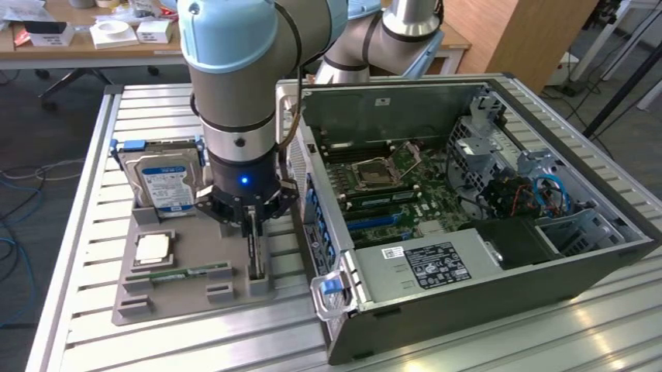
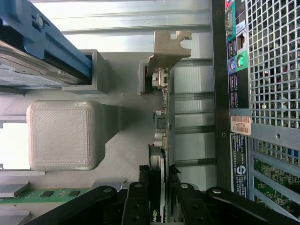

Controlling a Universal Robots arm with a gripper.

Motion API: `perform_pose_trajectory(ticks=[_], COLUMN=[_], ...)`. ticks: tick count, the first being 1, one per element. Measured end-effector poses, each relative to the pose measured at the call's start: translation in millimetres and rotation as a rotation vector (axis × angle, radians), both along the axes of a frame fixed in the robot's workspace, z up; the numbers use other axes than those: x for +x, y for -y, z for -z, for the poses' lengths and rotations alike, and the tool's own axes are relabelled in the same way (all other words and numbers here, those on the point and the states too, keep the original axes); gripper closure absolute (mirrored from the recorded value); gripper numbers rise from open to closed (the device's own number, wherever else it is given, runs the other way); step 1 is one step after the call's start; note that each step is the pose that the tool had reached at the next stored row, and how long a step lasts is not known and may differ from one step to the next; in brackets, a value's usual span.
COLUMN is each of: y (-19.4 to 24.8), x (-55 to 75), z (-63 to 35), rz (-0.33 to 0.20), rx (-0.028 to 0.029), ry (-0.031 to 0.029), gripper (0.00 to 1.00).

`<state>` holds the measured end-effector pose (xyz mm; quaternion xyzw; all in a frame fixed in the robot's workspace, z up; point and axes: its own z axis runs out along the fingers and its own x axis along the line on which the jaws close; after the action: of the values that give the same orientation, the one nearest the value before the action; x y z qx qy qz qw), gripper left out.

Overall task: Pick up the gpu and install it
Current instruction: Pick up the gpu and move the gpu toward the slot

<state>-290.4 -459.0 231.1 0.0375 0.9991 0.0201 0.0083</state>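
The arm's tool (image 1: 251,221) is lowered over a grey printed holder (image 1: 197,293) on the slatted counter (image 1: 135,101). Its two black fingers (image 2: 137,206) are drawn in against opposite faces of the gpu (image 1: 256,260), with no gap visible at either face. The card stands on its long edge in a narrow slot along the holder's side nearest the computer case (image 1: 497,287).

In the wrist view the gpu (image 2: 161,126) runs as a thin line away from the tool (image 2: 159,177), and its pale metal bracket (image 2: 169,44) is at the far end. On one side there is bare holder floor up to a ribbed grey block (image 2: 61,136). On the other side, a strip of counter separates the card from the case's rear panel (image 2: 236,70), which is just beside it with its ports and mesh.

A hard drive (image 1: 163,186) stands upright at the holder's far end, close to the arm. A processor chip (image 1: 153,248) lies flat and a green memory stick (image 1: 188,273) stands on its long edge further to the exterior view's left. The case lies with its side open upward, exposing the motherboard (image 1: 398,190).
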Motion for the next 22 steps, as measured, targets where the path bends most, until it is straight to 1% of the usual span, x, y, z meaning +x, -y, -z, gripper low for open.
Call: perform_pose_trajectory(ticks=[4,11,13,15,17,22], y=[0.0,0.0,-0.1,0.0,0.0,0.0], x=[0.0,0.2,0.2,0.2,0.2,0.1], z=[0.0,-0.1,-1.5,-3.8,-8.1,-22.4], rz=[-0.019,-0.02,-0.02,-0.02,-0.02,-0.02], rx=[-0.0001,0.0001,0.0001,0.0002,0.0002,0.0001], ry=[0.0,0.0002,0.0001,0.0003,0.0003,0.0002], gripper=[0.74,0.74,0.74,0.74,0.74,0.74])
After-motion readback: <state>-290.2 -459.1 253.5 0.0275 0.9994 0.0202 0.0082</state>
